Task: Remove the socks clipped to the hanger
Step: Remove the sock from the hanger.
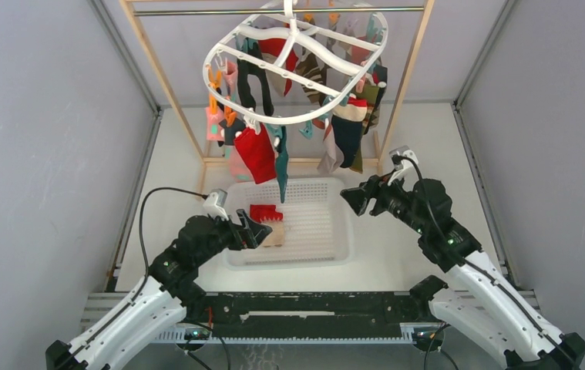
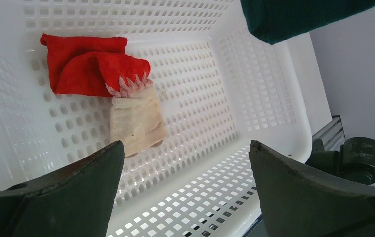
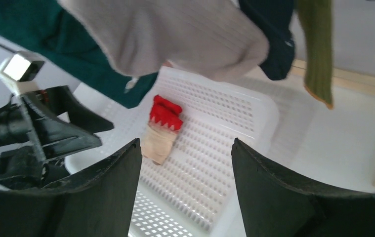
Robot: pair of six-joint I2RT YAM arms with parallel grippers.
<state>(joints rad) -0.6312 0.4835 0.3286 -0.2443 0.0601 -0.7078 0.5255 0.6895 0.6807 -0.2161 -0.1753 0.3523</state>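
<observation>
- Top view: the hanger point(image 1: 289, 122) is hanging from the wooden rack point(image 1: 163, 81) at 12 o'clock, with the socks point(image 1: 257, 153) dangling from clips around its ring. Below it the white basket point(image 1: 297, 262) is holding a red-and-cream sock point(image 1: 264, 211) at its 9 o'clock side. The left gripper point(image 1: 258, 229) is hovering over the basket's 9 o'clock rim, jaws spread and empty. The right gripper point(image 1: 353, 199) is hovering at the 2 o'clock corner, also spread and empty.
- Left wrist: the fingers point(image 2: 71, 197) are standing wide apart above the basket floor. The red-and-cream sock is lying toward 10 o'clock, and a dark teal sock point(image 2: 299, 17) is hanging in at 1 o'clock.
- Right wrist: the fingers point(image 3: 101, 197) are standing apart with nothing between them. A grey sock point(image 3: 185, 34) is hanging at 12 o'clock and an olive sock point(image 3: 316, 49) at 2 o'clock.
</observation>
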